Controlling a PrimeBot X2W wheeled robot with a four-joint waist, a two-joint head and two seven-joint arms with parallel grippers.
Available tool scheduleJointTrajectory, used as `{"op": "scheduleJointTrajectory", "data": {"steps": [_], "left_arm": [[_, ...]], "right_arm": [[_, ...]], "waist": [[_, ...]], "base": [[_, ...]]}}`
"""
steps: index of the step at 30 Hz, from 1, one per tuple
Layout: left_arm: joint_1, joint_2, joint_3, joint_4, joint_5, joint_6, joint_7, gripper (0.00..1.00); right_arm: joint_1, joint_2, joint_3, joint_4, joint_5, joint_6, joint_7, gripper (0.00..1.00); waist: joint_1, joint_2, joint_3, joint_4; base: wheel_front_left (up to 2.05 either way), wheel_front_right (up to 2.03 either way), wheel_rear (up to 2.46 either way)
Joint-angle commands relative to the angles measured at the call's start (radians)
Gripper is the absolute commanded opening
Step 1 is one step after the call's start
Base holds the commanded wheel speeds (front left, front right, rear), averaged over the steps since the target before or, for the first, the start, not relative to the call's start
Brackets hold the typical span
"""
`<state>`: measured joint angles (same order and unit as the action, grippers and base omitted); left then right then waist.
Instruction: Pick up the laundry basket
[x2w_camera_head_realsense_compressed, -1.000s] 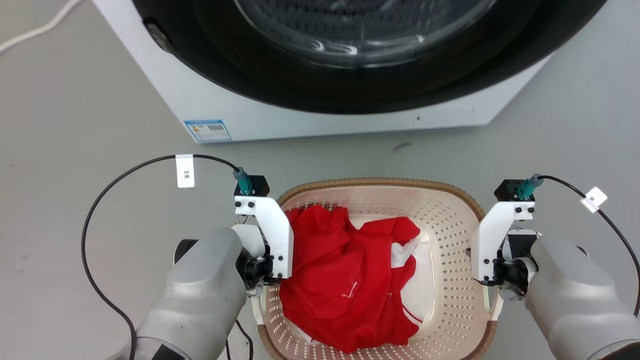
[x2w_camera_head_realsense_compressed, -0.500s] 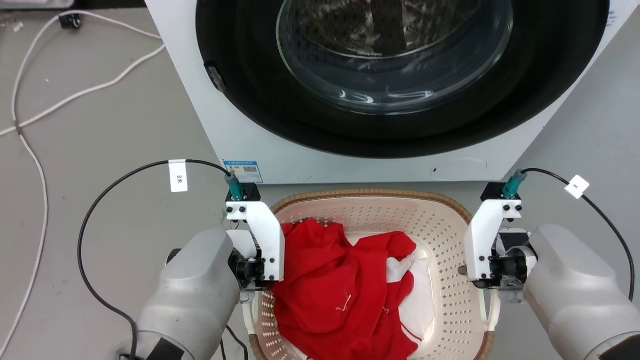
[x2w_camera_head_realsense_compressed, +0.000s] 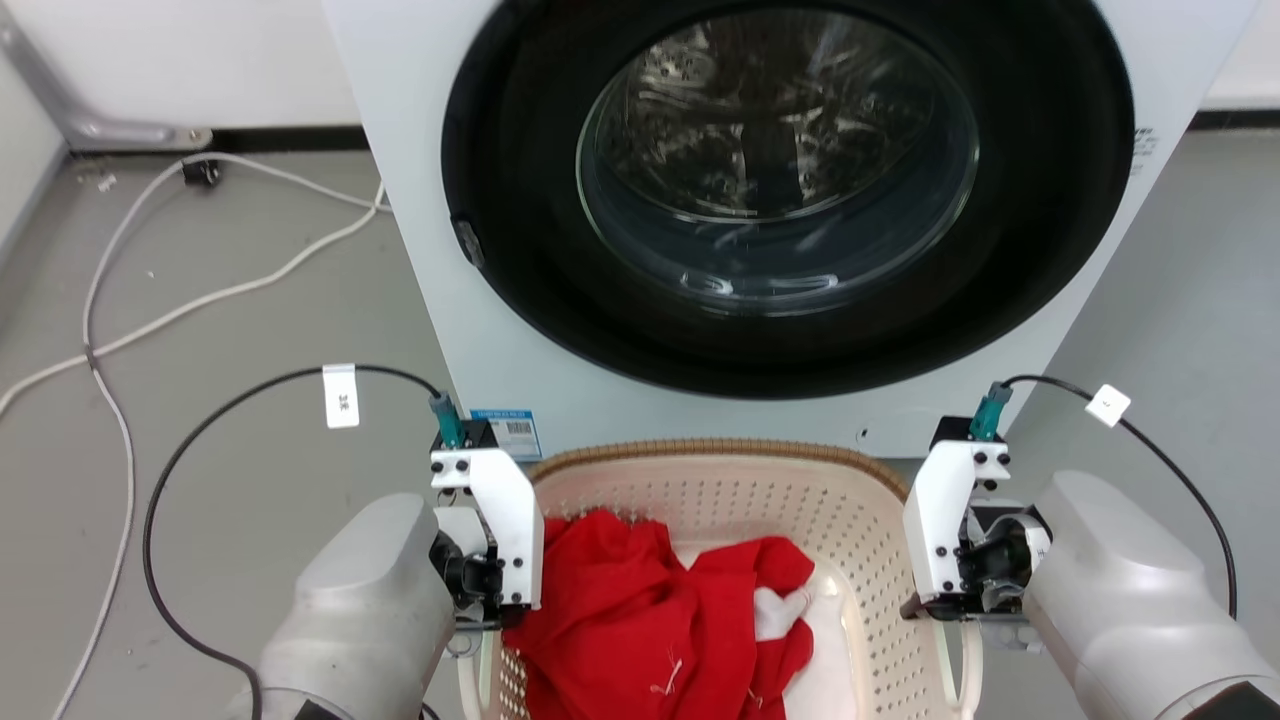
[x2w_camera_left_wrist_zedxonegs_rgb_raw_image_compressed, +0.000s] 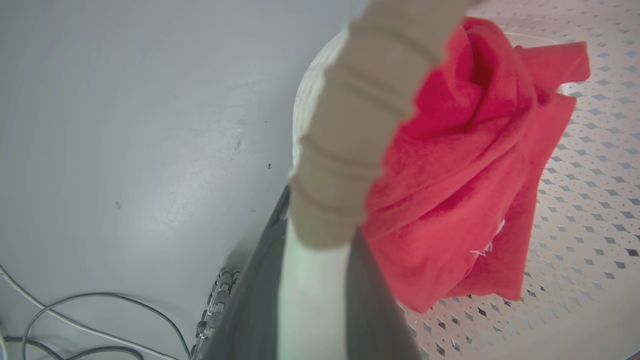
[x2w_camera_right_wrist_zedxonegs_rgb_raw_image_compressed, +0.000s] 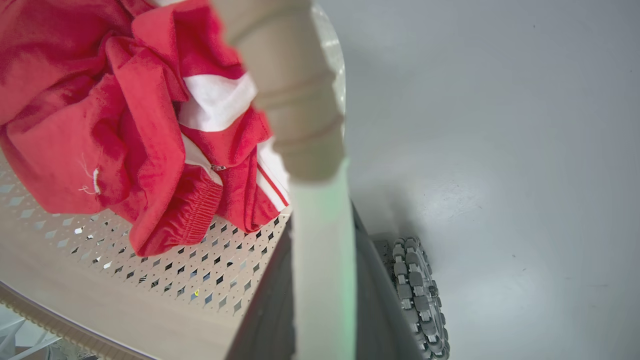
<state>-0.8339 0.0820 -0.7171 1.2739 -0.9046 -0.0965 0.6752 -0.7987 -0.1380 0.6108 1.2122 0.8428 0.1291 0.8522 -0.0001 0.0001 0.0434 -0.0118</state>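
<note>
The laundry basket is cream-white with perforated walls and a brown rim, and it hangs between my two arms just in front of the washer. Red and white clothes lie in it. My left gripper is shut on the basket's left white loop handle, which runs between the dark fingers. Shut on the right handle is my right gripper. In both wrist views the basket's inside is close below, with the grey floor off to one side.
A white front-loading washer with a round, dark glass door stands directly ahead. White cables trail over the grey floor at the left. My base's treaded wheel is under the basket's right side. A wall runs behind.
The head camera has tilted up, so more of the washer shows. Both grippers stay shut on the handles, and the basket's far rim now overlaps the washer's lower front.
</note>
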Motion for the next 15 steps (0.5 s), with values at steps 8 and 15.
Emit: {"op": "scheduleJointTrajectory", "data": {"steps": [8,15], "left_arm": [[0.046,-0.004,0.0,0.002,-0.028,-0.015,0.055,0.0],[0.097,-0.011,-0.003,0.007,-0.04,-0.011,0.079,0.0]], "right_arm": [[0.038,0.035,0.013,0.029,0.028,0.003,0.051,0.0],[0.076,0.051,0.014,0.047,0.042,0.003,0.069,0.0]], "waist": [[0.0001,-0.0001,-0.074,-0.004],[0.0001,-0.0001,-0.094,-0.013]], "base": [[0.0,0.0,0.0],[0.0,0.0,0.0]]}}
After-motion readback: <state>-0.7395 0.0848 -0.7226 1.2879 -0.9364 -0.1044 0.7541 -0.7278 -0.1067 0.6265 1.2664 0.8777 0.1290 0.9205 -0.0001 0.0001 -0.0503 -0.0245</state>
